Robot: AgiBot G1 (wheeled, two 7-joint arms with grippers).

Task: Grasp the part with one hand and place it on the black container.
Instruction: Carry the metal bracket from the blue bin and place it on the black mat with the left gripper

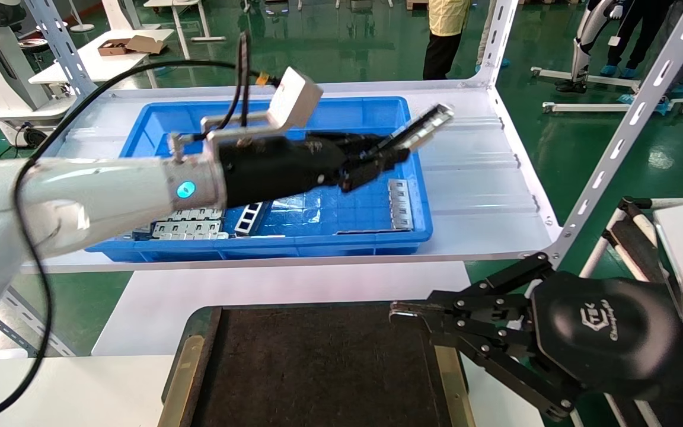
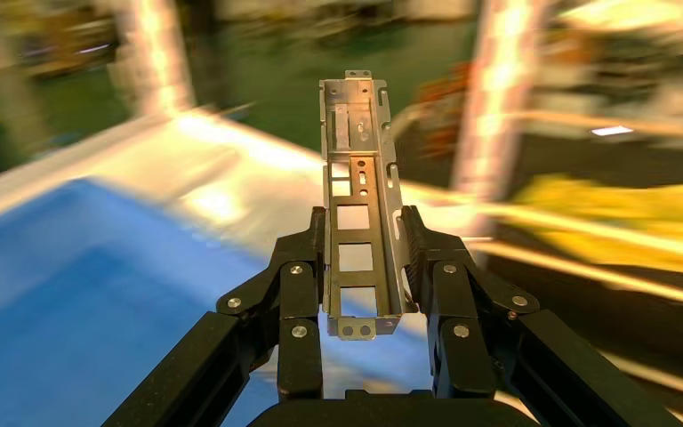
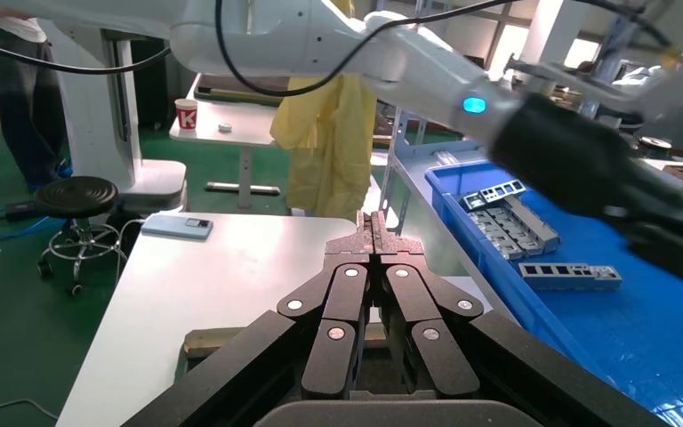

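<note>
Left claw (image 1: 398,155) of mine is clamped on the metal part (image 2: 361,209), held in the air over the blue bin (image 1: 412,196). Right claw (image 1: 404,314), fingers together, sits over the black tray (image 1: 318,367).

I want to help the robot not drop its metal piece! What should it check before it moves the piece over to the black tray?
1. Grip: the left gripper has its fingers pressed on both side walls of the part. Ok.
2. Lifted clear: in the head view the part is held up above the blue bin. Ok.
3. Landing spot: the visible surface of the black container is bare. Ok.
4. Path: the right gripper, shut, sits over the black container's far right corner, and might be in the way. Not ok.
5. How firmly the part is held, whether it could slip: cannot tell.
</note>
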